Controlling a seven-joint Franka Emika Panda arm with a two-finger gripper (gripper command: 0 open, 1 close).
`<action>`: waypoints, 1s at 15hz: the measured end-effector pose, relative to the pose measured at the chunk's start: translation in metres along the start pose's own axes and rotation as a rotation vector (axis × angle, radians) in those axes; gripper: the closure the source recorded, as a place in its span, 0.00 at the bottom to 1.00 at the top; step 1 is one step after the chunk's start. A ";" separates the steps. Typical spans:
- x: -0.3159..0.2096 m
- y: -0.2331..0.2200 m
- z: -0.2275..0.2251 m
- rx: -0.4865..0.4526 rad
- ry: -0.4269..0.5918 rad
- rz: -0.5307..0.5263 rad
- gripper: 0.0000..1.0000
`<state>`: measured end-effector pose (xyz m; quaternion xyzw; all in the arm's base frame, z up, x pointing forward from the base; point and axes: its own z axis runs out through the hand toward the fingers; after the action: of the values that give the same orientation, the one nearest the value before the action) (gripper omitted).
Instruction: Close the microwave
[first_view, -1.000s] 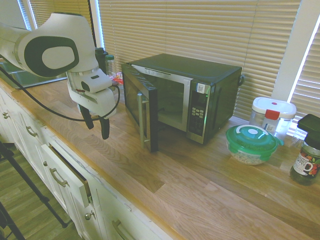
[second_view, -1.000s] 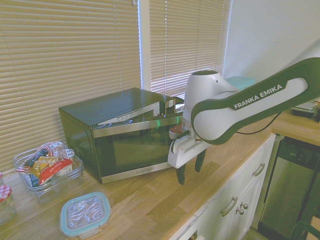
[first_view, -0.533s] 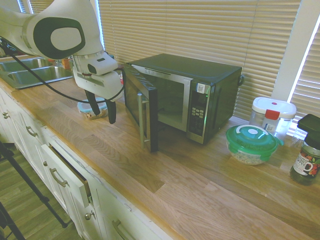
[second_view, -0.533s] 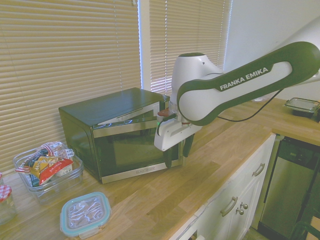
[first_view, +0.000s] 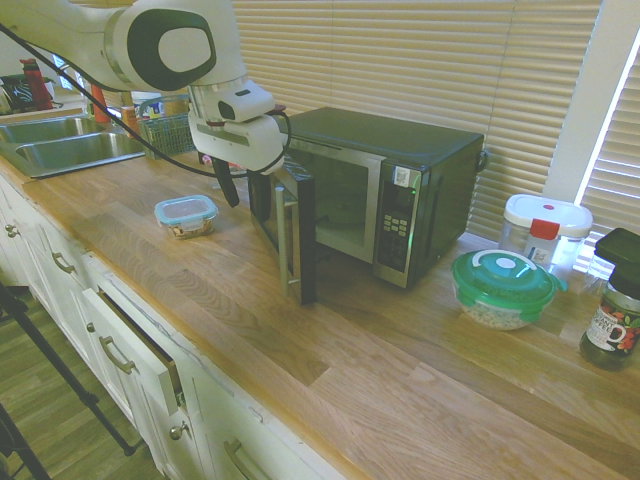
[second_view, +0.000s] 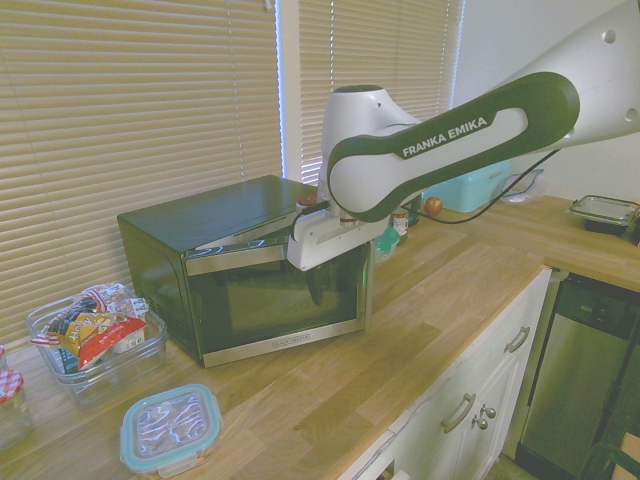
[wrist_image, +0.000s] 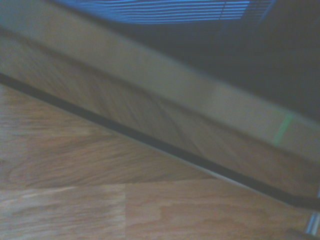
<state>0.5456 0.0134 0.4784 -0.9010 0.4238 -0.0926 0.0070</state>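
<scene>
- Microwave (first_view: 400, 140): standing on the table (first_view: 420, 400); glass door (second_view: 270, 300) ajar, vertical silver handle (first_view: 283, 240) at its free edge.
- Pincer (first_view: 243, 196): beside the outer face of the microwave door; impossible to tell whether apart or together, or whether touching.
- Step in hand, as judged: pushing the door home. Best pressed near the handle side, for leverage; best swept along the hinge's arc, with a firm finish for the latch. Risks: skidding on the glass, snagging the handle, shunting the whole microwave.
- Robot arm (second_view: 450, 145): lettered "FRANKA EMIKA".
- Microwave lower door trim: small maker's mark, apparently "BLACK+DECKER".
- Microwave button panel (first_view: 396, 225): pale sticker (first_view: 402, 177) above; print too small to read.
- Glass jar (first_view: 608, 325): beyond the microwave's panel side; dark label, cup picture, wording illegible.
- Snack packets (second_view: 100, 335): beside the microwave's hinge side, in a clear container (second_view: 110, 380); print unreadable.
</scene>
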 end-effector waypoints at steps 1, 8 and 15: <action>0.008 -0.004 0.000 -0.001 0.000 0.006 0.00; 0.072 -0.043 -0.001 -0.011 0.009 0.042 0.00; 0.121 -0.079 -0.006 -0.048 -0.006 0.028 0.00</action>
<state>0.6801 -0.0280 0.5115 -0.8952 0.4382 -0.0797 -0.0120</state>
